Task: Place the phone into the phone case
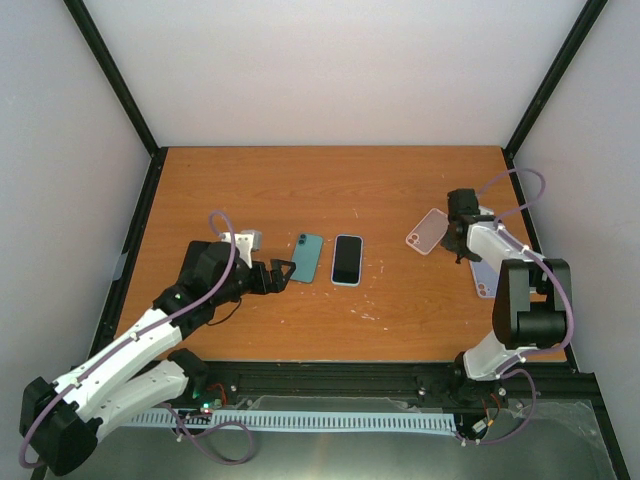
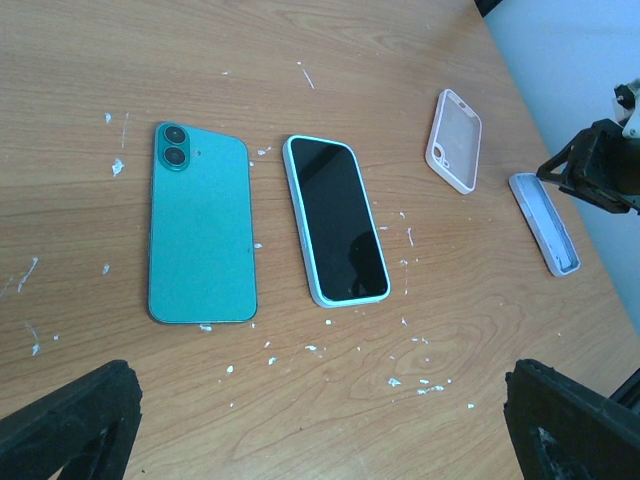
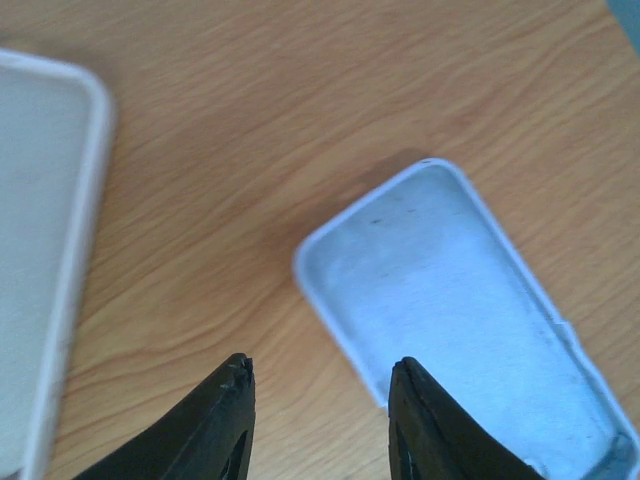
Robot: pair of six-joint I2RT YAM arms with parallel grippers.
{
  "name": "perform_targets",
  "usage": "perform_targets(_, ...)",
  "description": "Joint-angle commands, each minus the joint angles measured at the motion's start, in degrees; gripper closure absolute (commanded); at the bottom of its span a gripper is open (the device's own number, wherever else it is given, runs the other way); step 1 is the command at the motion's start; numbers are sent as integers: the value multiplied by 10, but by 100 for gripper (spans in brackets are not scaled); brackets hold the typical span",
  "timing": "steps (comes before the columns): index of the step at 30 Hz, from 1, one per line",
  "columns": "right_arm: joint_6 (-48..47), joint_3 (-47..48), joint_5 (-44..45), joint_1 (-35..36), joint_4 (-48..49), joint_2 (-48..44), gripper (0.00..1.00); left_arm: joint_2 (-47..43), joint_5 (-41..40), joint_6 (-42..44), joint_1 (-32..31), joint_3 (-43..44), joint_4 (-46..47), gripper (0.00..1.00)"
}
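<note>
Jaws are spread on both my arms: right jaws hover over a corner of the pale blue phone case (image 3: 470, 300), likely to pinch its rim; left jaws face the teal phone (image 2: 200, 235), back-up on the counter (image 2: 300, 60).

The teal phone (image 2: 200, 236) lay flat and face down, its two camera lenses showing. Just right of it lay a screen-up phone (image 2: 336, 218) with a pale blue rim. Well right of the teal phone lay an empty pink case (image 2: 455, 153), and farther still an empty pale blue case (image 2: 545, 222), both hollow side up.
</note>
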Motion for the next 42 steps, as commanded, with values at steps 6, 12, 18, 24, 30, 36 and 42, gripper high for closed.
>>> perform_targets(6,-58,-1,-20,-61,2,22,53,4,2,19,0,23,-24,0)
perform_targets(12,-73,-1,-32,-70,7,54,48,9,6,1,0,27,-13,1)
perform_targets(18,-76,-18,-60,-78,28,72,47,17,11,-7,0,38,-10,0)
perform_targets(24,-78,-31,-93,-79,41,72,67,20,6,-10,0,40,-8,0)
perform_targets(30,-75,-49,-171,-77,52,38,92,17,-12,-10,0,25,2,1)
perform_targets(36,-48,-70,-245,-47,52,-43,97,60,-62,-17,18,52,-34,1)
perform_targets(42,13,-113,-289,50,52,-128,97,85,-57,-20,96,65,-59,0)
